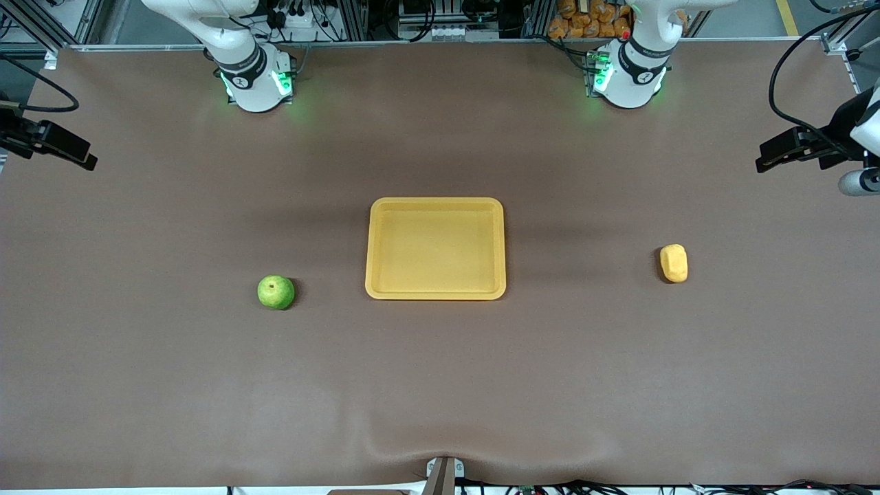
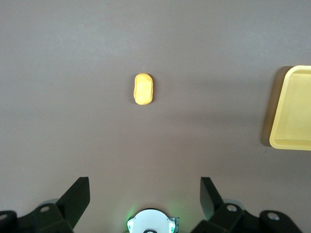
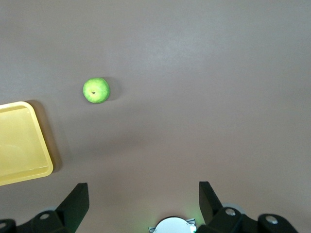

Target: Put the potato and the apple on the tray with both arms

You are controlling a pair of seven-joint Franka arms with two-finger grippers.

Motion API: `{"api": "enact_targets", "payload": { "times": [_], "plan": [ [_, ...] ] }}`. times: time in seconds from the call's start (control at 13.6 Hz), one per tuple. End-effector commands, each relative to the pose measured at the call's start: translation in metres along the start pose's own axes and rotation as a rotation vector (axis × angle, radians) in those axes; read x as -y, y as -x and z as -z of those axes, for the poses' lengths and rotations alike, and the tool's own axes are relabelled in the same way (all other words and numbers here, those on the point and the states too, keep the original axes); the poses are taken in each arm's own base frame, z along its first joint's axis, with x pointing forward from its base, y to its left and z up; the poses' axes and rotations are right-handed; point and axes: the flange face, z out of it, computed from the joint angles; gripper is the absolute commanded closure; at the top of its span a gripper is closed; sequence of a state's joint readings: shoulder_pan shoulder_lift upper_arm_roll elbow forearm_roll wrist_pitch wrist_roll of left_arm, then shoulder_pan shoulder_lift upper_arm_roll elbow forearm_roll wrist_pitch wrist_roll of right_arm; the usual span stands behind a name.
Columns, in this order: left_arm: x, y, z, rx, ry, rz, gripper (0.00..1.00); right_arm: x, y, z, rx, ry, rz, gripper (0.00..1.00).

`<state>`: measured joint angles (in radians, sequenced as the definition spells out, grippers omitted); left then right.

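The yellow-orange tray [image 1: 436, 203] lies empty at the table's middle. The green apple [image 1: 276, 292] sits on the table toward the right arm's end, slightly nearer the front camera than the tray's middle. The potato [image 1: 674, 262] lies toward the left arm's end. My left gripper [image 2: 144, 184] is open and empty, high over the table near its own base; the left wrist view shows the potato [image 2: 144, 89] and a tray edge [image 2: 291, 141]. My right gripper [image 3: 143, 187] is open and empty, high near its base; its wrist view shows the apple [image 3: 96, 90] and a tray corner [image 3: 29, 170]. Both grippers show in the front view.
The brown table cover [image 1: 440, 385] has a slight wrinkle near the front edge. My grippers' black fingers hang at the table's two ends [image 1: 48, 141] [image 1: 804, 148]. The arm bases [image 1: 258, 82] [image 1: 629, 79] stand at the table's edge farthest from the front camera.
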<state>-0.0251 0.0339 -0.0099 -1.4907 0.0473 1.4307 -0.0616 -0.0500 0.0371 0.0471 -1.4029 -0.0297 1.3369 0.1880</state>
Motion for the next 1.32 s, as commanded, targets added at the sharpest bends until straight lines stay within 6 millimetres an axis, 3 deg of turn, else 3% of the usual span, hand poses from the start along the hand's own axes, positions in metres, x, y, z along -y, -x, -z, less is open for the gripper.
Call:
{"api": "enact_targets", "payload": {
  "times": [0.0,0.52,0.81,1.25],
  "plan": [
    [0.003,-0.009,-0.008,0.014,-0.028,-0.011,0.00,0.003,-0.007,-0.010,0.016,-0.011,0.016,0.00],
    [0.000,-0.030,-0.070,-0.015,-0.061,-0.032,0.00,0.005,-0.031,-0.046,0.082,0.007,0.014,0.00],
    [0.013,-0.034,-0.111,-0.037,-0.056,-0.017,0.00,0.006,-0.048,-0.074,0.130,0.017,0.013,0.00],
    [0.020,-0.038,-0.168,-0.069,-0.051,-0.021,0.00,0.008,-0.083,-0.136,0.222,0.030,0.010,0.00]
  ]
}}
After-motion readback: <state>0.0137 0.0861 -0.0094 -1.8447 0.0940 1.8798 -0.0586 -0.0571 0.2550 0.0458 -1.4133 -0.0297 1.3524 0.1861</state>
